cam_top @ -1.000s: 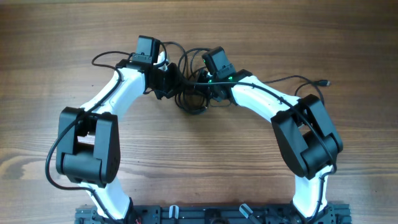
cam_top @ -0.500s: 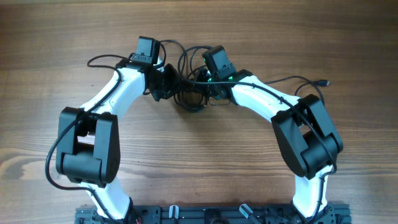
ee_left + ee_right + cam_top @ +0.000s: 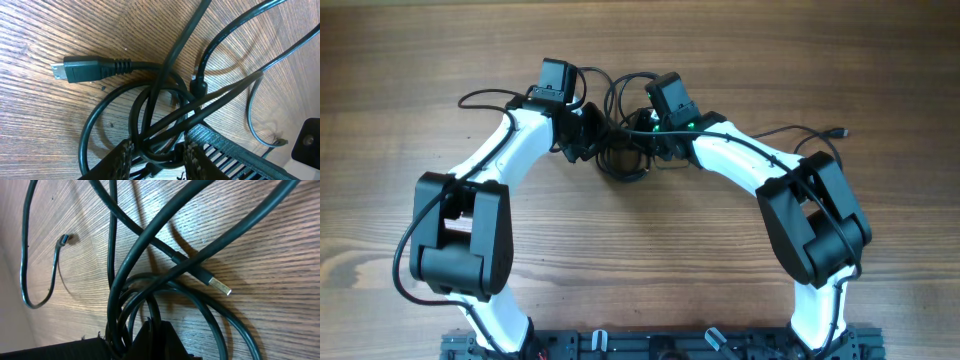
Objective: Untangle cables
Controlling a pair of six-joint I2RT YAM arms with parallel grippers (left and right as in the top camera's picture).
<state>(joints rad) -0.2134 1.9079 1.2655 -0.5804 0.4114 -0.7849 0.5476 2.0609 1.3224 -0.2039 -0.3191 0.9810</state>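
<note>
The cables (image 3: 623, 165) are a knot of thin black cords lying on the wooden table between my two grippers. My left gripper (image 3: 588, 133) is at the knot's left side. In the left wrist view its fingers (image 3: 121, 156) stand partly closed around a loop of cables (image 3: 150, 107), with strands touching both fingers. A dark flat plug (image 3: 77, 70) lies on the wood beyond them. My right gripper (image 3: 656, 140) is at the knot's right side. In the right wrist view the right gripper (image 3: 156, 326) is shut, and a cable strand (image 3: 149, 307) runs down into its tips. A silver-tipped plug (image 3: 219, 285) lies just past it.
One thin cord runs right under the right arm and ends in a small plug (image 3: 841, 132) on the table. Another thin cord loops out to the left (image 3: 470, 97). A small plug end (image 3: 64, 240) lies on the wood in the right wrist view. Both arm bases (image 3: 650, 345) are at the near edge.
The left gripper and the loops of the knot have shifted slightly to the left. The thin loop at the far left has spread a little further out. The right arm has stayed still.
</note>
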